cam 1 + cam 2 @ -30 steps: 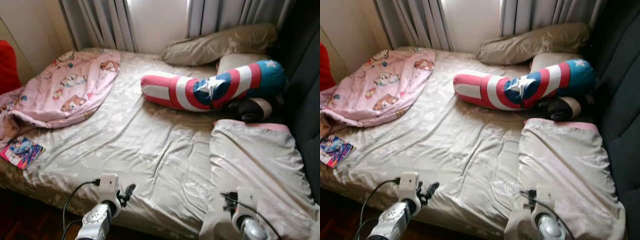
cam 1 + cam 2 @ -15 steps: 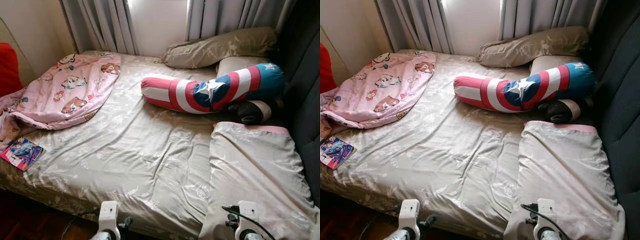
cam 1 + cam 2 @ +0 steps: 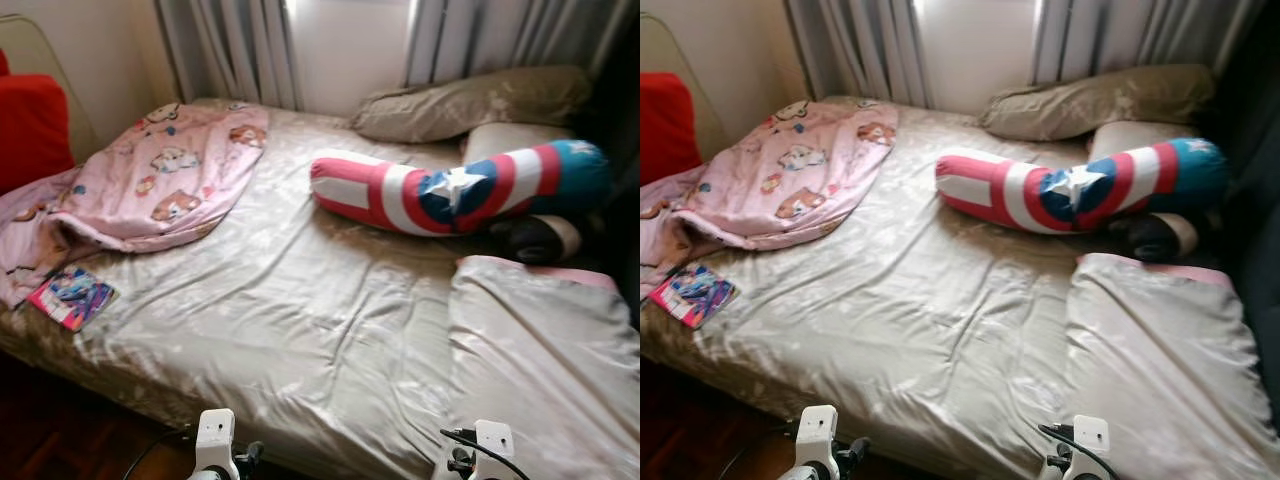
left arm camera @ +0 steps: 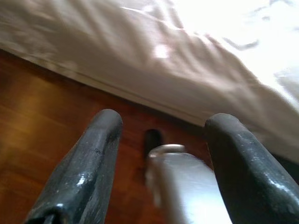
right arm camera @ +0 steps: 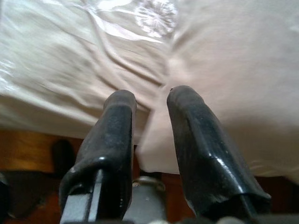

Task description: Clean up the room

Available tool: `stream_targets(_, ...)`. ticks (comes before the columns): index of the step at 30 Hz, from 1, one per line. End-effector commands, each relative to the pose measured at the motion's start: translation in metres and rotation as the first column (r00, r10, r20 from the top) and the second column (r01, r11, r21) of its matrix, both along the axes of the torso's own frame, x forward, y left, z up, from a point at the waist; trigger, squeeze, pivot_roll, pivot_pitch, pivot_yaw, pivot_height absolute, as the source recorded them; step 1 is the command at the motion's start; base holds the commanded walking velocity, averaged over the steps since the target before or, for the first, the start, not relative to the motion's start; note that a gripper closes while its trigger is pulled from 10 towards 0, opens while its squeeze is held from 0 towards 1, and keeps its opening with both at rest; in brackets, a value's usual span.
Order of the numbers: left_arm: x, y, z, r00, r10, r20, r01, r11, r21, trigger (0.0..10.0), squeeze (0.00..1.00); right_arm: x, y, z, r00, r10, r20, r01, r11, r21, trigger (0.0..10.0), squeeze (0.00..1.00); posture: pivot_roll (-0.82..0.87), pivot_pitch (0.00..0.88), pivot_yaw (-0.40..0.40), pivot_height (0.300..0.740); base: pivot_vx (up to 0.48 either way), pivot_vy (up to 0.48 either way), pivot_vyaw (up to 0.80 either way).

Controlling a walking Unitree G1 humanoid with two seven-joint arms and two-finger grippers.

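1. Left gripper (image 4: 161, 154): jaws spread wide, empty, low over the wood floor (image 4: 42, 121) at the bed's edge.
2. Right gripper (image 5: 149, 135): jaws narrowly parted, empty, above the folded blanket (image 3: 545, 350), not reaching for it.
3. Pink quilt (image 3: 150, 180) crumpled on the bed's far left; book (image 3: 72, 297) beside it.
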State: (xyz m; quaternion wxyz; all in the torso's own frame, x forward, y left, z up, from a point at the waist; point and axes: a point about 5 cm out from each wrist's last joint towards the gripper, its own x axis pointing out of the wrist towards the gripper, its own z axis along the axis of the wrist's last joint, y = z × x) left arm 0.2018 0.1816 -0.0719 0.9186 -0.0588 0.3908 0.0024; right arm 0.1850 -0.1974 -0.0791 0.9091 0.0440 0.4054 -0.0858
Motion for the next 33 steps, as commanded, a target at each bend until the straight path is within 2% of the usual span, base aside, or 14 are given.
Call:
stream_targets(1, -0.0006, -0.0024, -0.0009, 1.000, -0.007, -0.009, 0.008, 1.000, 0.003, 10.0, 0.00, -0.0112, -0.0084, -0.0042, 0.997, -0.065, -0.029, 0.065, 0.998, -0.002, 10.0, 0.00, 0.05, 0.041, 0.022, 0.740, 0.000, 0.480, 0.00)
stream_targets(20, -0.0016, 0.0020, -0.0012, 1.000, 0.028, -0.014, -0.028, 1.000, 0.007, 10.0, 0.00, -0.0168, -0.0034, -0.0081, 0.996, -0.070, -0.059, 0.072, 0.997, 0.022, 10.0, 0.00, 0.06, 0.017, 0.030, 0.740, 0.000, 0.480, 0.00)
stream_targets(33, -0.0007, 0.0007, -0.0011, 0.999, 0.028, -0.019, -0.028, 1.000, 0.008, 10.0, 0.00, -0.0143, -0.0024, -0.0074, 0.997, -0.056, -0.059, 0.058, 0.998, 0.029, 10.0, 0.00, 0.07, 0.045, 0.020, 0.740, 0.000, 0.480, 0.00)
